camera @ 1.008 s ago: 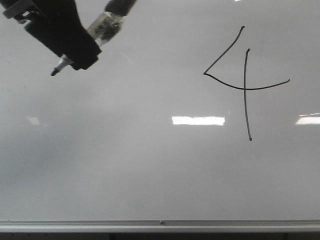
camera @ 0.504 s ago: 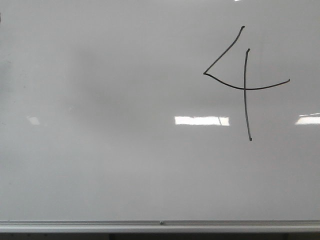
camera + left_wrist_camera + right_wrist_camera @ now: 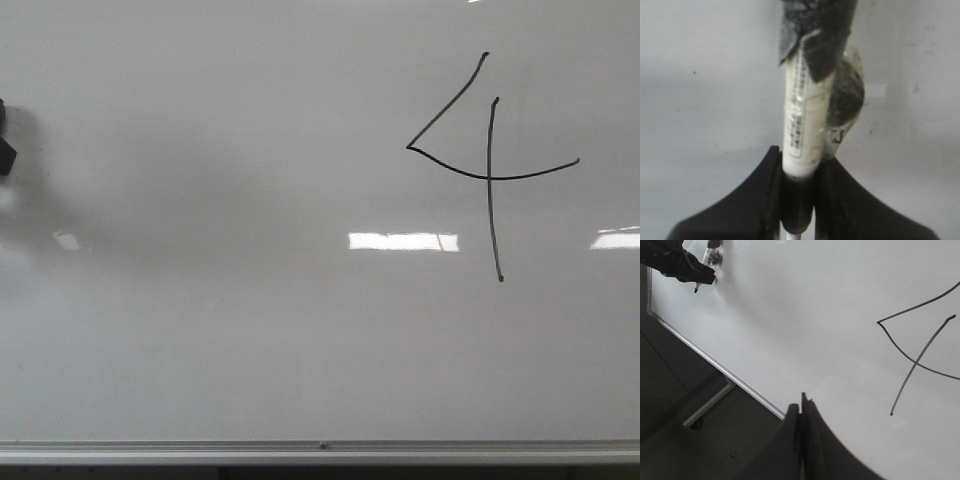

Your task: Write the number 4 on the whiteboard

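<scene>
The whiteboard (image 3: 250, 300) fills the front view. The number 4 (image 3: 490, 178) is drawn in thin black line at its upper right, and it also shows in the right wrist view (image 3: 916, 363). My left gripper (image 3: 799, 200) is shut on a white marker (image 3: 802, 125) with black tape round its far end. In the right wrist view the left gripper (image 3: 695, 275) holds the marker tip (image 3: 696, 289) near the board's far left corner, well away from the 4. Only a black bit of it (image 3: 4, 150) shows at the front view's left edge. My right gripper (image 3: 801, 412) is shut and empty, off the board near its lower edge.
A silver rail (image 3: 320, 450) runs along the board's lower edge and shows in the right wrist view (image 3: 720, 367). Below it are a dark floor and a grey stand leg (image 3: 707, 407). Bright rectangular light reflections (image 3: 403, 241) lie on the board.
The left gripper with the marker left the upper left of the front view. It was fully out of sight half a second ago, and now a small black part shows at the left edge.
</scene>
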